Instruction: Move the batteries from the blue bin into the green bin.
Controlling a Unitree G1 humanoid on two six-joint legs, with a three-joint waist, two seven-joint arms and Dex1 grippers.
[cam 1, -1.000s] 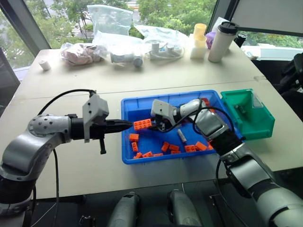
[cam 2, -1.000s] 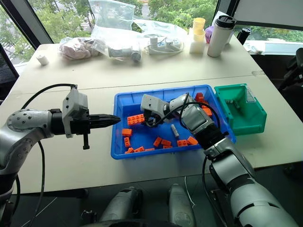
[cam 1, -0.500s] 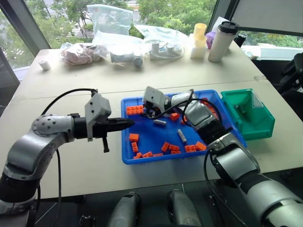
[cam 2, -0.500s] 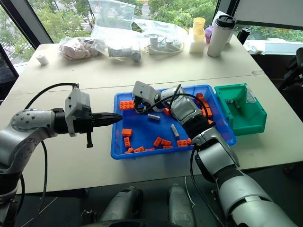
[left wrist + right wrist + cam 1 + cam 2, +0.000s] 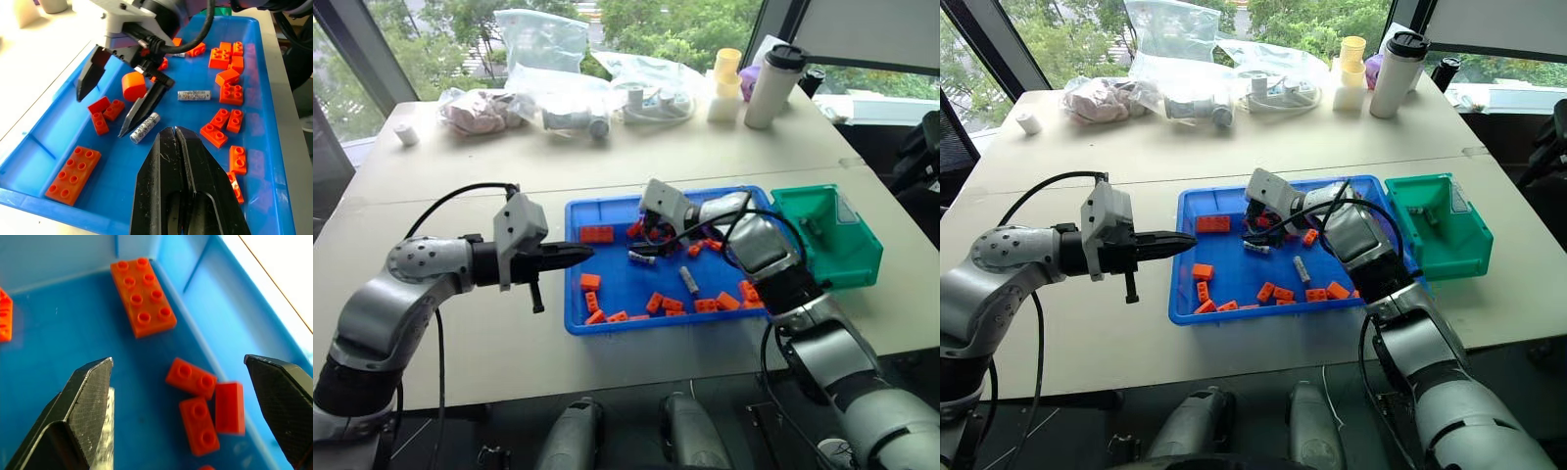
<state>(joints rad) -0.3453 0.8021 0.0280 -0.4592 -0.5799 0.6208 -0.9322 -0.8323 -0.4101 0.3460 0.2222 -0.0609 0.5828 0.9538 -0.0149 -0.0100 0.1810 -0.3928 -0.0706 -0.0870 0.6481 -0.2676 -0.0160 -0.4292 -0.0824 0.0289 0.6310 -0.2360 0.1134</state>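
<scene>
Big windows with green trees behind, and a wide beige table (image 5: 460,176) takes up most of the scene. Along its far edge there's clutter: clear plastic bags (image 5: 540,44), a white tumbler with a black lid (image 5: 773,83) and a yellow cup stack (image 5: 725,70).

Next biggest is the blue bin (image 5: 607,323), sitting mid-table with orange bricks (image 5: 658,303) scattered all over its floor, plus one larger eight-stud brick (image 5: 597,234) near the far left corner. Touching its right end is the green bin (image 5: 847,266), with something small and grey lying inside, too small to tell what.

Left gripper (image 5: 583,255) hovers level just over the blue bin's left wall, fingers pressed together, nothing between them. Right gripper (image 5: 117,100) is down inside the bin near the far wall, fingers spread wide and empty, tips slanting toward the bin's left end.

Batteries: three visible in the blue bin. One battery (image 5: 145,128) lies just beside the right gripper's lower fingertip; I can't tell if it's touching. Another battery (image 5: 194,95) lies a bit apart toward the middle of the bin, between bricks.
</scene>
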